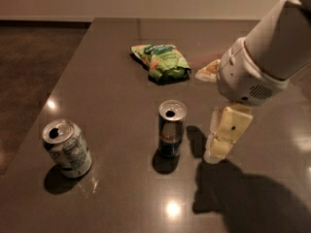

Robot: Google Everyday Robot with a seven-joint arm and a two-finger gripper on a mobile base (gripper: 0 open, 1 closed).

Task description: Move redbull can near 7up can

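Lab-like room: dark table (107,81), bare floor (29,57), gripper (217,152) hovering above.

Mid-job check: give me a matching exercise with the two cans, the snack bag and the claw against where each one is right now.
Things:
1. redbull can
2. 7up can
3. snack bag
4. claw

Places:
A. lying at the far side of the table
B. standing near the table's left edge
C. close beside the redbull can, on the picture's right
D. standing mid-table, opened top up

Pairs: 1-D, 2-B, 3-A, 4-C.
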